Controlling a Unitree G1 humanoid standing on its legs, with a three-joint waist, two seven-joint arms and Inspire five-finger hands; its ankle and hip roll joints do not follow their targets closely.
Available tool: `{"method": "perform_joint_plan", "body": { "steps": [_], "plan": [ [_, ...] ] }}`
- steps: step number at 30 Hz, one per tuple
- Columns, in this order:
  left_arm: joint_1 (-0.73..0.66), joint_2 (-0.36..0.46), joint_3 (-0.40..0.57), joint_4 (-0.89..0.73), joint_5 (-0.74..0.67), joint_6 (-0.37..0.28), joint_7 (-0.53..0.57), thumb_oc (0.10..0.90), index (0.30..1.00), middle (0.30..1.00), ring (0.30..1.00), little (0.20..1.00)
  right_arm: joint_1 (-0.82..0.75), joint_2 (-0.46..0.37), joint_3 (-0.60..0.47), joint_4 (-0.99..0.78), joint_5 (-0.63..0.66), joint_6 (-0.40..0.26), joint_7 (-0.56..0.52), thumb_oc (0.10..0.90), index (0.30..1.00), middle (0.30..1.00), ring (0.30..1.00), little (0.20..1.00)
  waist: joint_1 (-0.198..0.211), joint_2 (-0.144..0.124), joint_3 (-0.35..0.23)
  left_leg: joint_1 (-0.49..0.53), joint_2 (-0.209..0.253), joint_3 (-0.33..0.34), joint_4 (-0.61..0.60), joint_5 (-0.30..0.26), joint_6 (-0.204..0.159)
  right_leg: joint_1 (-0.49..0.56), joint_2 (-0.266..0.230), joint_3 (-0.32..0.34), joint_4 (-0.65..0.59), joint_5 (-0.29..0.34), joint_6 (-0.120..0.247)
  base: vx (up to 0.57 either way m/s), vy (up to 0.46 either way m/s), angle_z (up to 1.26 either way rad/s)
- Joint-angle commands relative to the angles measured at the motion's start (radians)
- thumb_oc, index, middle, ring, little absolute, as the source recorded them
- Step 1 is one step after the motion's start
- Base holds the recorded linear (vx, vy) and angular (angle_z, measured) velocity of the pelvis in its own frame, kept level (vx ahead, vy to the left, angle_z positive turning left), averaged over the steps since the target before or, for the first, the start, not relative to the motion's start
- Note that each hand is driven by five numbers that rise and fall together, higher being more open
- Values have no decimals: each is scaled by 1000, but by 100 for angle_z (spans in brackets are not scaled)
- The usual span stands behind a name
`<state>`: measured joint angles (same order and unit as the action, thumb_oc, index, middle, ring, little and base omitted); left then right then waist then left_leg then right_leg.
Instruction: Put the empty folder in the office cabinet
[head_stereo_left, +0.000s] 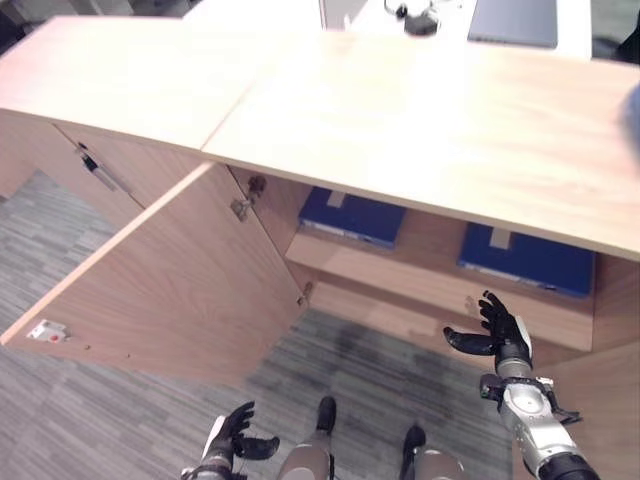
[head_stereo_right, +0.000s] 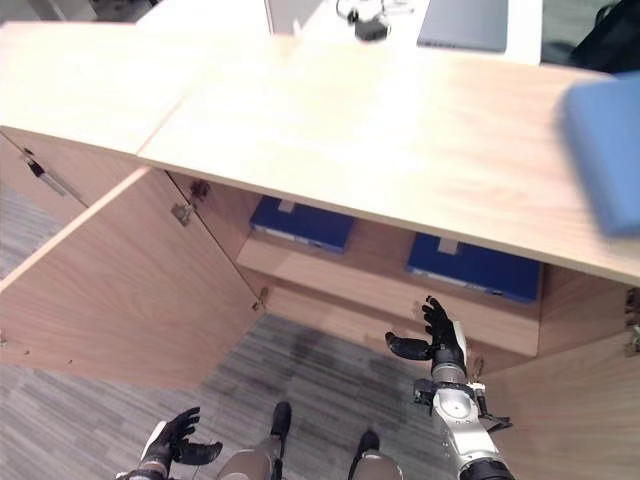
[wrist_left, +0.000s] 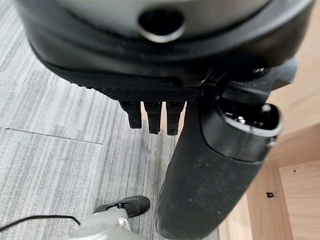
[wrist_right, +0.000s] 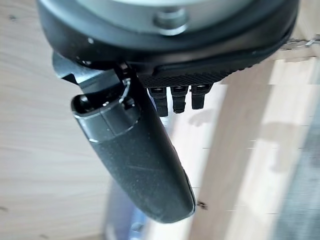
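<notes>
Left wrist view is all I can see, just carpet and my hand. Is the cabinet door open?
Observer: Yes, the door is swung wide open, out to the left.
Operator: What's inside?
Observer: On the shelf lie a left folder and a right folder, both dark blue.
Operator: Where's my other hand?
Observer: The right hand is raised in front of the shelf, open, holding nothing.

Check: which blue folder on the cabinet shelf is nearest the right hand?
The right-side folder, directly above the open right hand; the other folder lies further left, near the open door.
</notes>
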<state>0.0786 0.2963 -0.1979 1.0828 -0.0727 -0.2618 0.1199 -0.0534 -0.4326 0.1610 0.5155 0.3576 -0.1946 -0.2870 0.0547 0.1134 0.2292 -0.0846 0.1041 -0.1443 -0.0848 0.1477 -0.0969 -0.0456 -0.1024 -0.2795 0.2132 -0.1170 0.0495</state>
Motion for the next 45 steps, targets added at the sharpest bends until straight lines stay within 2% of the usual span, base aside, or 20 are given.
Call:
{"method": "perform_joint_plan", "body": {
  "steps": [1, 2, 3, 4, 5, 6, 7, 8, 10, 11, 15, 22, 28, 31, 38, 39, 41, 43, 44, 45],
  "plan": [
    [-32, 29, -19, 17, 22, -6, 26, 800, 900, 900, 900, 900, -55, -5, -21, -66, 28, -110, 36, 800, 900, 900, 900, 900, 28, -33, -52, 5, 97, 29, 1, 44, -134, 64, -46, 3, -59, -45, 66, -102, -59, 46],
    [-32, 29, -19, 17, 22, -6, 26, 800, 900, 900, 900, 900, -55, -5, -21, -66, 28, -110, 36, 800, 900, 900, 900, 900, 28, -32, -53, 4, 97, 28, 1, 45, -134, 65, -45, 1, -62, -43, 66, -180, -27, 62],
    [-41, 22, -9, 25, 18, -5, 37, 800, 900, 900, 900, 900, -56, -3, 21, -54, 12, -99, 46, 800, 900, 900, 900, 900, 38, -52, -48, 2, 100, 73, 15, 55, -130, 96, -51, -20, -88, -33, 64, -121, 6, 61],
    [-42, 22, -9, 25, 18, -5, 37, 800, 900, 900, 900, 900, -57, -3, 21, -53, 12, -99, 46, 800, 900, 900, 900, 900, 38, -50, -49, -2, 101, 72, 14, 59, -128, 95, -50, -20, -93, -25, 65, -201, -1, 64],
    [-44, 18, -4, 28, 16, -1, 37, 800, 900, 900, 900, 900, -53, -2, 36, -55, 7, -91, 52, 800, 900, 900, 900, 900, 31, -65, -50, 3, 106, 131, 34, 46, -107, 97, -61, -36, -105, -9, 64, -163, 2, 58],
    [-42, 15, -2, 30, 17, 1, 34, 800, 900, 900, 900, 900, -48, 3, 46, -51, 6, -86, 55, 800, 900, 900, 900, 900, 23, -77, -55, 10, 110, 179, 57, 23, -88, 91, -70, -49, -112, 6, 63, -291, 4, 65],
    [-26, 5, 2, 35, 15, 1, 30, 800, 900, 900, 900, 900, -45, 11, 75, -37, -4, -74, 72, 800, 900, 900, 900, 900, 14, -92, -70, 57, 109, 228, 107, -43, -77, 77, -82, -74, -131, 37, 61, -219, 14, 56],
    [-26, 5, 2, 35, 15, 1, 30, 800, 900, 900, 900, 900, -46, 11, 75, -36, -4, -74, 72, 800, 900, 900, 900, 900, 13, -91, -72, 52, 109, 227, 108, -41, -76, 74, -82, -75, -134, 42, 61, -205, 30, 47],
    [-16, -5, 1, 51, 20, 1, 30, 800, 900, 900, 900, 900, -50, 20, 102, -5, -20, -64, 77, 800, 900, 900, 900, 900, 16, -95, -88, 96, 81, 159, 134, -97, -77, 76, -73, -67, -161, 57, 57, -92, 62, 33],
    [-7, -16, 2, 57, 22, 6, 35, 800, 900, 900, 900, 900, -38, 44, 114, 12, -21, -51, 87, 800, 900, 900, 900, 900, 14, -89, -107, 126, 73, 119, 103, -121, -75, 79, -65, -51, -175, 71, 64, -30, 76, 28],
    [-5, -28, -19, 83, 58, 15, 26, 800, 900, 900, 900, 900, -12, 83, 123, 82, -34, -38, 99, 800, 900, 900, 900, 900, -1, -77, -138, 167, 72, 136, 38, -123, -66, 103, -55, -37, -197, 87, 75, 29, 73, 19],
    [-24, -12, -46, 84, 130, 20, 18, 800, 900, 900, 900, 900, 41, 113, 129, 120, -66, -18, 106, 800, 900, 900, 900, 900, -25, -72, -145, 211, 51, 169, 8, -144, -47, 114, -71, -9, -192, 100, 86, 14, 46, -6],
    [-64, 7, -59, 69, 141, 24, 13, 800, 900, 900, 900, 900, 66, 121, 99, 173, -75, -3, 90, 800, 900, 900, 900, 900, -70, -72, -138, 250, 45, 208, 7, -169, -34, 107, -76, 54, -196, 117, 98, 3, -3, -25],
    [-68, 5, -61, 67, 143, 26, 10, 800, 900, 900, 900, 900, 74, 120, 83, 173, -68, -1, 87, 800, 900, 900, 900, 900, -84, -69, -134, 256, 48, 221, 9, -170, -34, 100, -71, 75, -194, 118, 99, -15, -40, -30],
    [-80, -14, -94, 73, 181, 26, -9, 800, 900, 900, 900, 900, 97, 101, 34, 197, -56, -5, 86, 800, 900, 900, 900, 900, -156, -52, -127, 269, 74, 279, 22, -165, -46, 62, -52, 145, -174, 106, 93, -7, -72, -31],
    [-87, -18, -100, 74, 187, 25, -14, 800, 900, 900, 900, 900, 100, 94, 28, 201, -52, -7, 90, 800, 900, 900, 900, 900, -177, -47, -123, 261, 89, 300, 51, -165, -54, 50, -42, 165, -166, 98, 87, -9, -119, -47],
    [-91, -19, -100, 73, 185, 23, -14, 800, 900, 900, 900, 900, 99, 92, 26, 204, -49, -8, 91, 800, 900, 900, 900, 900, -184, -46, -119, 251, 98, 308, 82, -167, -60, 44, -38, 174, -161, 94, 84, -14, -103, -46],
    [-103, -16, -104, 59, 177, 22, -16, 800, 900, 900, 900, 900, 107, 84, 24, 207, -40, -13, 98, 800, 900, 900, 900, 900, -206, -52, -95, 193, 148, 324, 233, -81, -91, 49, -16, 196, -157, 75, 64, -17, -129, -44],
    [-104, -16, -104, 59, 177, 23, -16, 800, 900, 900, 900, 900, 107, 84, 24, 207, -40, -13, 98, 800, 900, 900, 900, 900, -207, -51, -95, 189, 151, 321, 238, -82, -93, 49, -14, 195, -157, 75, 62, -8, -85, -35],
    [-110, -16, -105, 52, 172, 22, -13, 800, 900, 900, 900, 900, 104, 81, 28, 211, -41, -12, 101, 800, 900, 900, 900, 900, -209, -56, -86, 163, 163, 313, 300, -42, -99, 50, -8, 200, -151, 71, 51, 30, -111, -26]
  ]
}}
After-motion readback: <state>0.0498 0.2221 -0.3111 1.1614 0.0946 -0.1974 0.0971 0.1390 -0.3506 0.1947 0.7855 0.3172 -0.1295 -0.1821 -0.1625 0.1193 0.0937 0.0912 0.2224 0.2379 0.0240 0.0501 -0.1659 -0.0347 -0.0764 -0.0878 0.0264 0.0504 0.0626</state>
